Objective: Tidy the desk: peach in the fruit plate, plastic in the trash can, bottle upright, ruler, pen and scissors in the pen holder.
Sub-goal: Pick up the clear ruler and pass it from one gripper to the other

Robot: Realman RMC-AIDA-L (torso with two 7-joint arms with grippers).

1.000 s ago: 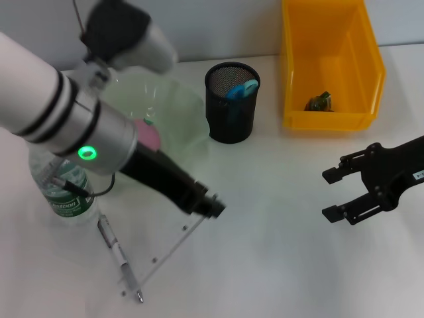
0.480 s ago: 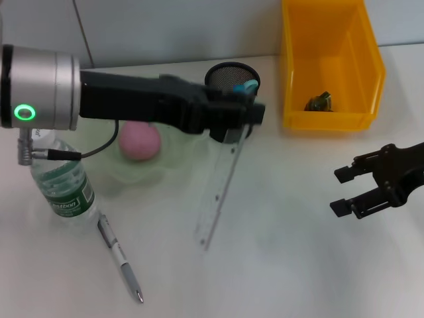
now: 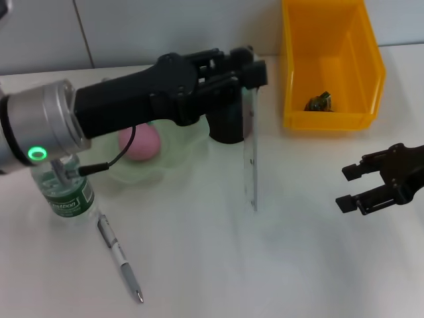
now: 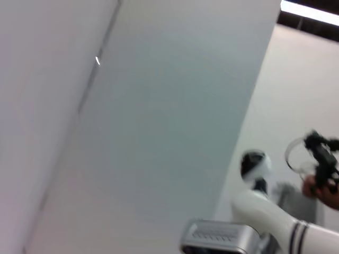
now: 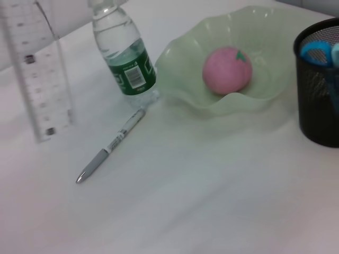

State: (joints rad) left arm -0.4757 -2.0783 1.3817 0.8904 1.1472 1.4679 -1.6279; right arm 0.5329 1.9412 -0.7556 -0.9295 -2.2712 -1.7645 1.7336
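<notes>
My left gripper [image 3: 250, 74] is shut on the top end of the clear ruler [image 3: 251, 159], which hangs upright in front of the black mesh pen holder [image 3: 227, 126]. The ruler [image 5: 39, 79] also shows in the right wrist view. Blue scissors [image 5: 318, 53] stand inside the pen holder [image 5: 320, 100]. The pink peach [image 3: 139, 142] lies in the pale green fruit plate [image 3: 175, 156]. The bottle [image 3: 63, 192] stands upright at the left, with the pen [image 3: 119, 255] lying on the desk [image 3: 278, 265] beside it. My right gripper [image 3: 361, 185] hovers open at the right, holding nothing.
The orange-yellow trash can [image 3: 331, 118] stands at the back right with a small crumpled greenish item [image 3: 318, 101] inside. My left arm spans the back of the desk above the fruit plate. A wall runs behind the desk.
My left arm has lifted the ruler off the desk and swung it from a slant to vertical, close in front of the pen holder. The right gripper drifted slightly right.
</notes>
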